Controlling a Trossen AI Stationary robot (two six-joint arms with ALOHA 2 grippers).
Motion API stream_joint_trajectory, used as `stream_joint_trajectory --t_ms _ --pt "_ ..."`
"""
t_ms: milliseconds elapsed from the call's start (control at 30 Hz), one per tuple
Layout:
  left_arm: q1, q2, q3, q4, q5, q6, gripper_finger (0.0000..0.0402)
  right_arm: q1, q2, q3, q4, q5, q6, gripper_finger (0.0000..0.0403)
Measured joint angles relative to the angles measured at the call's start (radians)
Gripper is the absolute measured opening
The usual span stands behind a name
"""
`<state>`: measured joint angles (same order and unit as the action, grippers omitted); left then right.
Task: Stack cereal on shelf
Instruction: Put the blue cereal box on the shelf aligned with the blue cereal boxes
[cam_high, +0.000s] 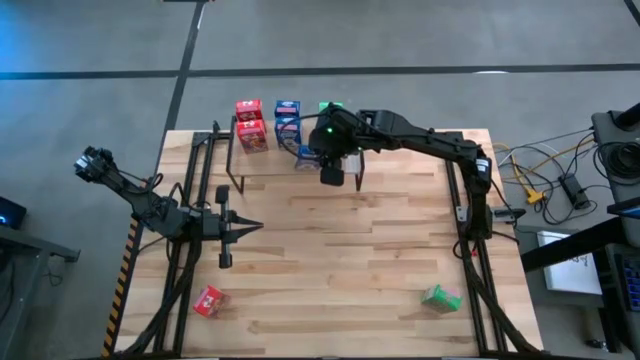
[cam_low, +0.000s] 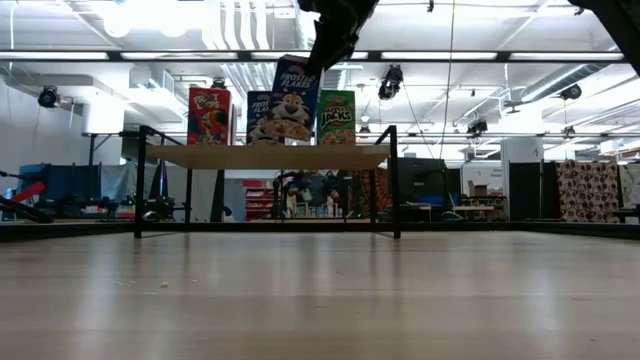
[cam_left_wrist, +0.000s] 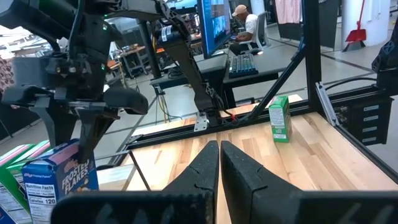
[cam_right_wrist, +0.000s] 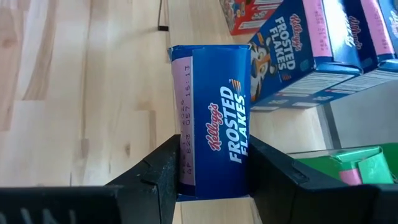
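Blue cereal box (cam_right_wrist: 211, 121) sat clenched in your right pincer (cam_right_wrist: 211, 165) above the shelf (cam_low: 265, 156); light, crushable cardboard, so you gripped its narrow sides gently. Your left pincer (cam_left_wrist: 219, 163) waited closed, mid-table.
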<state>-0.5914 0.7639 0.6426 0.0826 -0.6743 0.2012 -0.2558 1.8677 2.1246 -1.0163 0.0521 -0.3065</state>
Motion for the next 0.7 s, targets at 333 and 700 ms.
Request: stream_joint_trajectory --t_ms 333,700 --pt "0.000 0.000 0.000 0.000 0.000 0.000 0.0000 0.000 0.039 0.002 0.016 0.003 -0.011 0.0164" --pt "0.000 0.001 0.000 0.000 0.000 0.000 0.0000 0.000 0.039 -0.002 0.015 0.019 -0.027 0.0219"
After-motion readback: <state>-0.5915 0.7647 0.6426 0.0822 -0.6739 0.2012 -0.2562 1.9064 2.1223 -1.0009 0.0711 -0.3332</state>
